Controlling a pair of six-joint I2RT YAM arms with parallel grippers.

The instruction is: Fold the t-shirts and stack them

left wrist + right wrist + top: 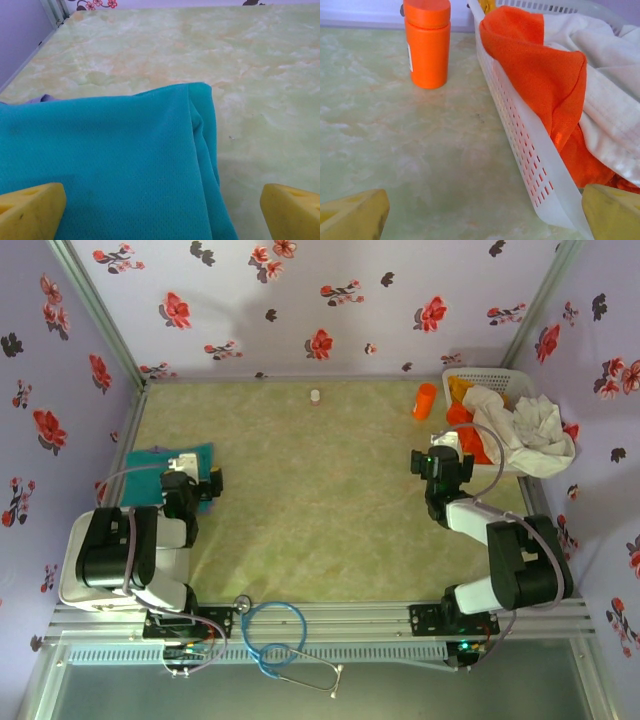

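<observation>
A folded teal-green t-shirt [150, 459] lies flat at the table's left edge, and my left gripper [188, 472] hangs low over it. In the left wrist view the teal cloth [115, 165] spreads between the wide-open yellow fingertips [32, 210], with a sliver of purple cloth [42, 98] peeking out behind it. My right gripper [447, 446] stands open and empty just left of the white basket [512, 376]. An orange t-shirt [540, 70] and an off-white one [612, 100] hang over the basket's wall [520, 130].
An orange plastic bottle [425, 400] stands left of the basket, close ahead in the right wrist view [426, 42]. A small white object [315, 396] sits at the back middle. A blue stethoscope [285, 635] lies on the front rail.
</observation>
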